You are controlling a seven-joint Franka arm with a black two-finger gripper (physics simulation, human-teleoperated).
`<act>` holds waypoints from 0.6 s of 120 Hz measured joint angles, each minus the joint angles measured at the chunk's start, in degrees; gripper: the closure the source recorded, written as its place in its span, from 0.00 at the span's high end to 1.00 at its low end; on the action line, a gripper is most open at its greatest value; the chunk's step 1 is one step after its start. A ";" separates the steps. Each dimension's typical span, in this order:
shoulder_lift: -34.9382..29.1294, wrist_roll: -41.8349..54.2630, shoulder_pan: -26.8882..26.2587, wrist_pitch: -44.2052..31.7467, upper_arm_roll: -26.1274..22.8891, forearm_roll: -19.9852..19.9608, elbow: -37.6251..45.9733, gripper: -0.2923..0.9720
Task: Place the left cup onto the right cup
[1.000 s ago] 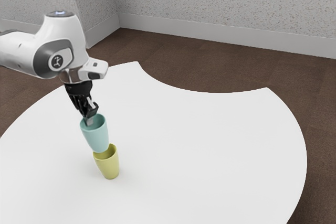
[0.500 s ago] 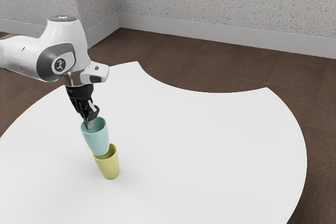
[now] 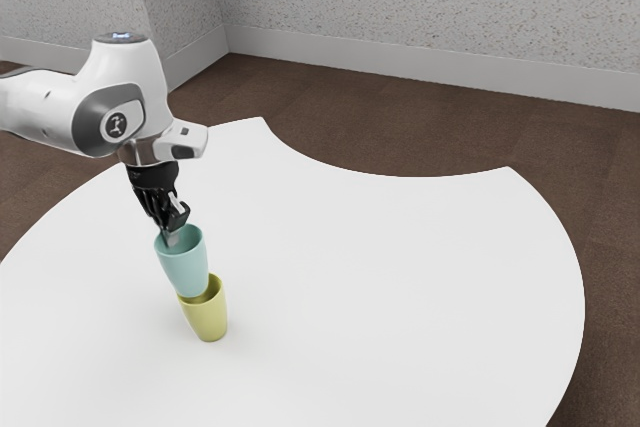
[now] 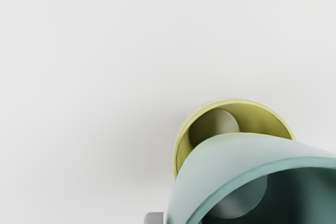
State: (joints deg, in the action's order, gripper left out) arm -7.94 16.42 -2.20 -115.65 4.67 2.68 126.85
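On the white tabletop [image 3: 400,277], toward its edge at the exterior view's left, the teal cup [image 3: 184,262] leans with its base at or just inside the mouth of the upright yellow cup [image 3: 205,315]. The hand [image 3: 172,221] is pinched narrow on the teal cup's rim. The placing step looks nearly done; next, probably, straighten the cup, settle it, then let go.

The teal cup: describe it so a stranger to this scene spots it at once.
Over the white table, find the black gripper toward the exterior view's left. The teal cup hangs tilted in it, upper of two, its base dipping into the yellow cup.
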 joint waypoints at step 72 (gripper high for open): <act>0.47 -0.16 -0.64 -0.11 -0.29 -0.16 -0.17 0.15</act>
State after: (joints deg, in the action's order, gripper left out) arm -7.47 16.26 -2.85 -115.76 4.38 2.52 126.68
